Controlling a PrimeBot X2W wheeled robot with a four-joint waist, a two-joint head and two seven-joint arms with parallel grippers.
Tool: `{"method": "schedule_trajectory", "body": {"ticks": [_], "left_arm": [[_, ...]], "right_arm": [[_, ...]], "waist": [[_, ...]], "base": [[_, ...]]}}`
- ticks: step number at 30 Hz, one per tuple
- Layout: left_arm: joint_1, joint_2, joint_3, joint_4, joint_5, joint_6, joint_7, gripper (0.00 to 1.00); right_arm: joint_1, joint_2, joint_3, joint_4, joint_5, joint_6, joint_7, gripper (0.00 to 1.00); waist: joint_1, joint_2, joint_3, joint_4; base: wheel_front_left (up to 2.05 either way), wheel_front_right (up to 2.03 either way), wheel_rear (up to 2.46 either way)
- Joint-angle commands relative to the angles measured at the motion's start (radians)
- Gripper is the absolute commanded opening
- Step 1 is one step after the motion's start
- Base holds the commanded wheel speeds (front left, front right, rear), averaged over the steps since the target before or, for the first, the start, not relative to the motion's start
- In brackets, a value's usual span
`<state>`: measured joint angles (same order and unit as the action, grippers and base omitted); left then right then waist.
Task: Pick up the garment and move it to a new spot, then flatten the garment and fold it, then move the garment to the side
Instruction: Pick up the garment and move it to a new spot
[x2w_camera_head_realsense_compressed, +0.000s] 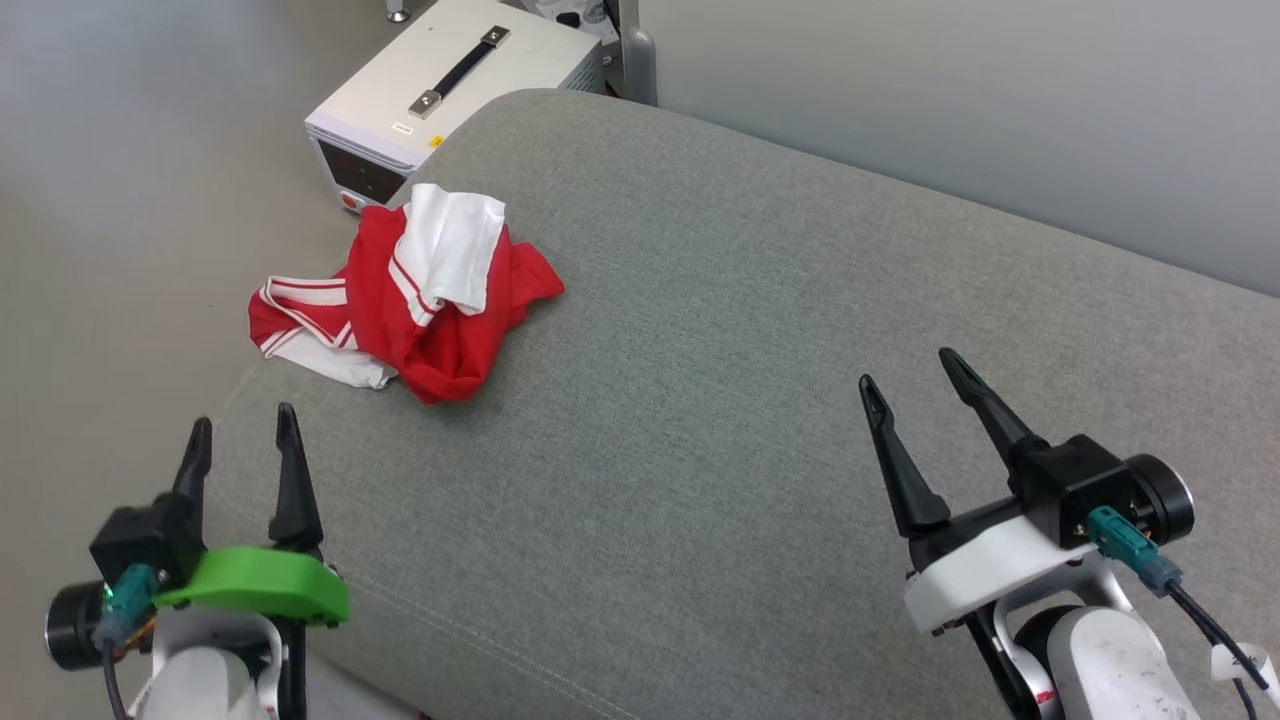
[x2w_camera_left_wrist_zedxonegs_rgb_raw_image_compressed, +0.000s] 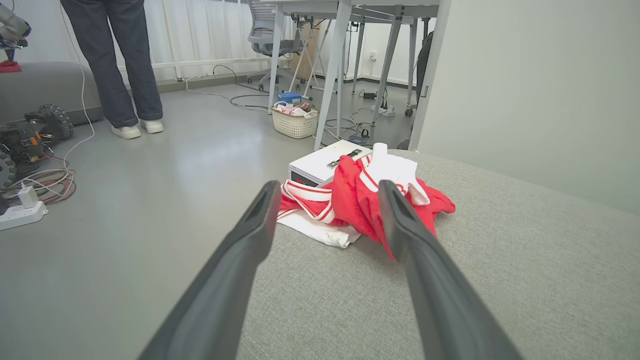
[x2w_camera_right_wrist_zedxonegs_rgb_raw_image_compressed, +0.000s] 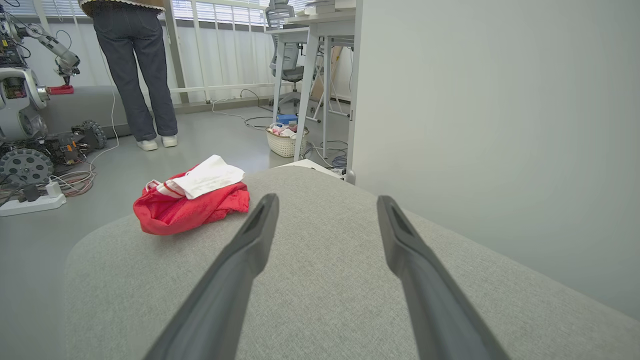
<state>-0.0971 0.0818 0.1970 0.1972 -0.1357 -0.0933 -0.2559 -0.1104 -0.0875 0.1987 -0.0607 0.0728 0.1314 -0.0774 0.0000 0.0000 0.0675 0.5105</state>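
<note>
Left gripper, two long dark fingers behind a green plastic collar, hangs at the near left corner of the broad grey fabric cushion, its jaws spread wide and holding nothing. Just ahead of its fingertips, slightly to their right, lies the small red jersey shirt with white sleeves and red-and-white striped trim. It is crumpled in a heap at the cushion's left edge, one white sleeve folded over the top and a striped part drooping over the side. Beyond the shirt a white metal box with a black strap handle stands on the floor beside the cushion. Right gripper, above a white collar, sits over the cushion's near right part, well apart from the shirt, which lies ahead and to its left; its jaws are spread wide and empty.
</note>
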Motion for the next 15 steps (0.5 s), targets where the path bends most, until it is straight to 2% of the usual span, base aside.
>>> {"method": "schedule_trajectory", "body": {"ticks": [1,10,15], "left_arm": [[-0.052,0.021,-0.004,0.019,-0.012,-0.008,-0.003,1.0],[-0.312,0.115,-0.036,0.153,-0.078,-0.028,0.121,1.0],[-0.474,0.175,-0.061,0.304,-0.204,-0.036,0.246,1.0]], "right_arm": [[-0.028,-0.012,0.0,-0.012,-0.01,-0.001,0.011,1.0],[-0.088,-0.053,-0.005,-0.071,-0.023,-0.001,0.064,1.0],[-0.121,-0.068,-0.004,-0.102,-0.03,-0.001,0.084,1.0]], "waist": [[0.0,0.0,0.024,-0.011],[0.0,0.0,0.134,-0.084],[0.0,0.0,0.215,-0.129]], "base": [[0.0,0.0,0.0],[0.0,0.0,0.0],[0.0,0.0,0.0]]}}
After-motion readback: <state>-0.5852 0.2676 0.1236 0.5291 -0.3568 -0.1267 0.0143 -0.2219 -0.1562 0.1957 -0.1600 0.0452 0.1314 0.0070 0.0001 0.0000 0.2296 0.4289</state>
